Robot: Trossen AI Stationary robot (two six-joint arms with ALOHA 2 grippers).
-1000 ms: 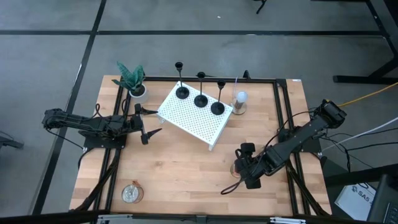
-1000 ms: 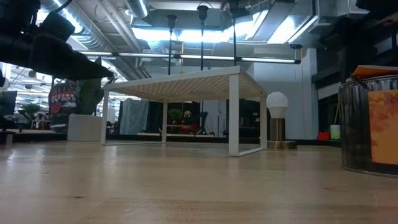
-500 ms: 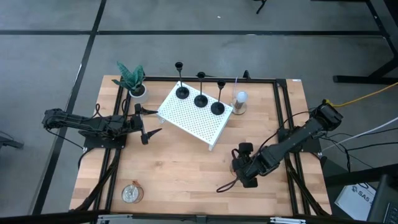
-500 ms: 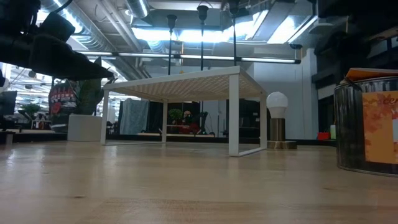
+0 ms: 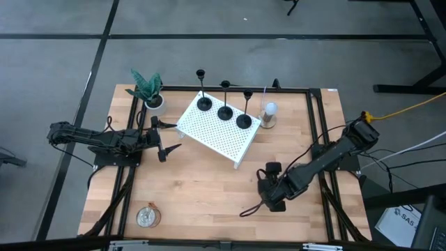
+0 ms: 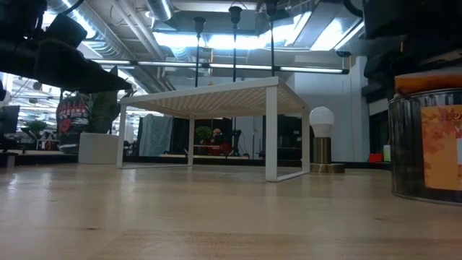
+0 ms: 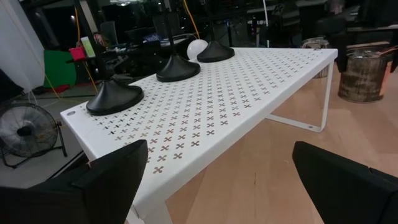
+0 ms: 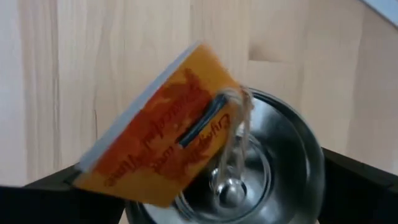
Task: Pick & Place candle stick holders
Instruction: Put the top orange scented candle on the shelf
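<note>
My right claw [image 5: 267,197] hangs low over the wooden table [image 5: 202,188], well away from the white rack [image 5: 217,130] and toward the table's front, fingers spread as wide as they go around a shiny metal tin [image 8: 261,168] with an orange paper tag [image 8: 165,140] tied on by string. Whether the fingers [image 8: 360,186] press on the tin's wall I cannot tell; they stand on either side of it. From table level the tin [image 6: 427,148] looms large, far to one side of the rack [image 6: 216,97], and sits on the wood.

The three holders [image 5: 224,111] stand upright in a row on top of the rack, along its far edge, their round bases flat on the perforated plate and apart from one another. My left wrist camera sees those bases [image 7: 177,67] lined up across the white sheet.

My left claw [image 5: 167,139] waits just beside the rack's near-left side, released, gripping nothing.

Just past the rack's right end stands a small bulb lamp [image 5: 269,113]. A potted plant [image 5: 148,89] sits off the rack's left corner, and a small round glass piece [image 5: 146,216] lies well away at the table's front left.
</note>
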